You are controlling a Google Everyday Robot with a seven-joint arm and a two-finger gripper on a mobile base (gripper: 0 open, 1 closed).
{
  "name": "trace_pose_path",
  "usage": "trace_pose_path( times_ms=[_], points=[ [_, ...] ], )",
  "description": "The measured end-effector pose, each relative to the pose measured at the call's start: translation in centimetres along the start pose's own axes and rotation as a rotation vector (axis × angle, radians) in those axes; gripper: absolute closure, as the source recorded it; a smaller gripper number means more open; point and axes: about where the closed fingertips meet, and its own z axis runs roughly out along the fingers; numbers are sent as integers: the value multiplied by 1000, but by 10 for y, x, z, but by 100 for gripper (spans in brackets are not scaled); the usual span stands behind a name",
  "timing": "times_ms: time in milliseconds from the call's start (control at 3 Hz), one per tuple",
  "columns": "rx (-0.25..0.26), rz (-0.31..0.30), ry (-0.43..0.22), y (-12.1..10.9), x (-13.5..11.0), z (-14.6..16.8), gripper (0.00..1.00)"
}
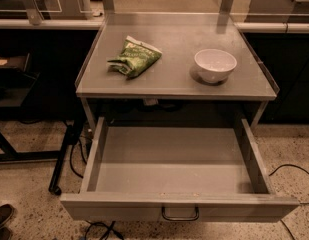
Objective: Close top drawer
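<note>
The top drawer (174,176) is a wide grey metal drawer pulled fully out toward me from under the grey counter (174,81). Its shallow tray is empty. Its flat front panel (119,210) runs along the bottom of the view, with a small dark loop handle (180,215) at its centre. The gripper is not in view, and no part of the arm shows. No other drawers show.
A crumpled green bag (135,57) and a white bowl (215,65) sit on the counter. Dark tables stand to the left and right. Cables (74,156) and a black stand leg lie on the speckled floor at left. A shoe (1,218) shows at bottom left.
</note>
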Motion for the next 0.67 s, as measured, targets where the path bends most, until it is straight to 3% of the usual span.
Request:
trace_pose_path(
  times_ms=[667],
  points=[
    [-102,-81,-31,52,-12,77,100]
  ],
)
